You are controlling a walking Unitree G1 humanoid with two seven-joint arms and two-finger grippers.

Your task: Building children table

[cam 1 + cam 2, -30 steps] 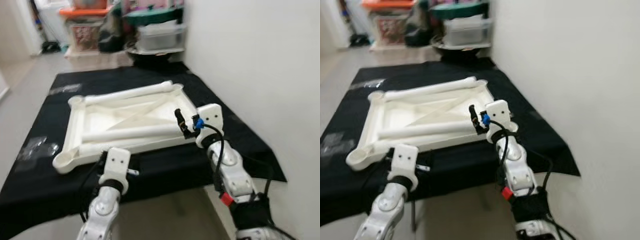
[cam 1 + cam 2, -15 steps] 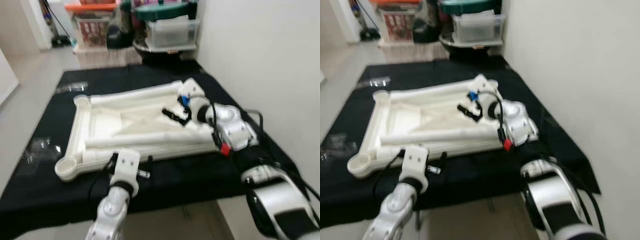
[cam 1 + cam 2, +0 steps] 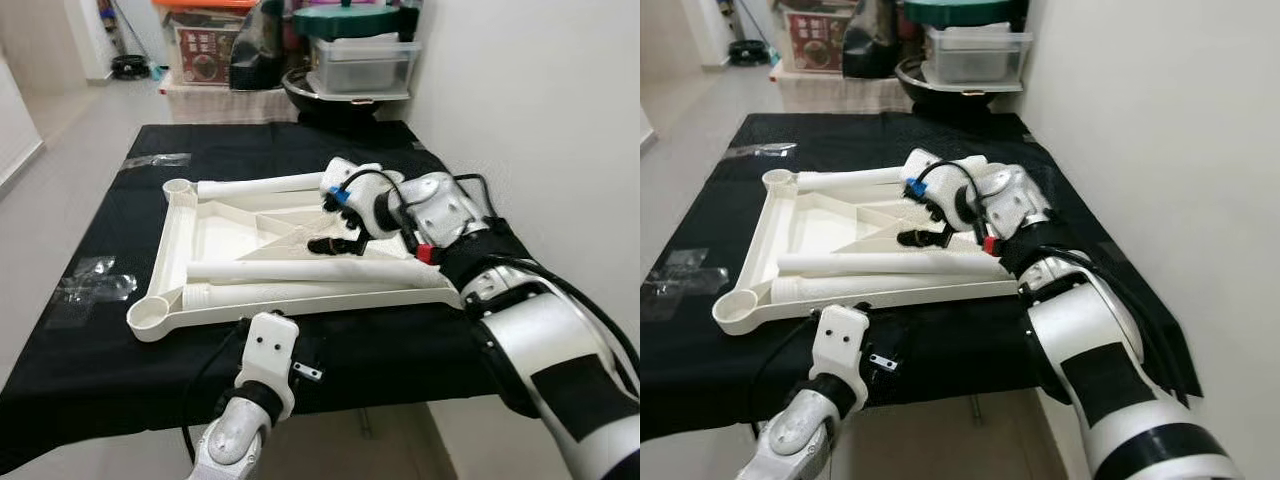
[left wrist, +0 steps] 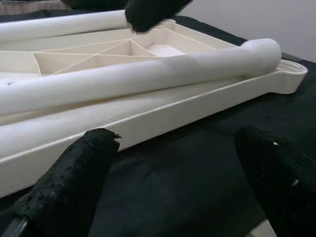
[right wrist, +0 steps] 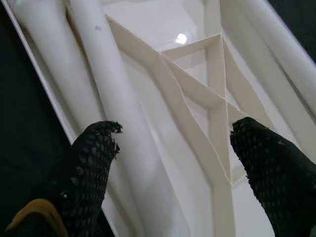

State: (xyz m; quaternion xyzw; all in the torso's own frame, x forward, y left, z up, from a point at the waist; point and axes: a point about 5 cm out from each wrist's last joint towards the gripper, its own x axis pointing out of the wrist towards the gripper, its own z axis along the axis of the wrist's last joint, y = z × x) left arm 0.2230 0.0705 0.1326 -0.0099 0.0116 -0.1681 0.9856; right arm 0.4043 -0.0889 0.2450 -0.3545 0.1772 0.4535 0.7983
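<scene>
A white plastic tabletop (image 3: 178, 240) lies upside down on a black-covered table (image 3: 400, 350), its ribs facing up. Two white tube legs (image 3: 310, 271) lie side by side along its near rail, and a third leg (image 3: 255, 185) lies along the far rail. My right gripper (image 3: 328, 230) hovers open over the ribbed middle; in the right wrist view its fingers (image 5: 94, 148) straddle the crossing ribs (image 5: 197, 84) beside a leg (image 5: 113, 98). My left gripper (image 4: 177, 140) is open and low at the table's front edge, facing the tabletop's near rail (image 4: 148, 123) with nothing between its fingers.
A white wall (image 3: 520, 100) runs close along the right of the table. Storage bins and a clear box (image 3: 365, 62) stand behind the table's far end. Strips of clear tape are stuck on the cloth at the left. Bare floor (image 3: 60, 140) lies to the left.
The camera has shifted. My right gripper has swung from the tabletop's near right corner in over its ribbed middle. My left gripper stays at the front edge.
</scene>
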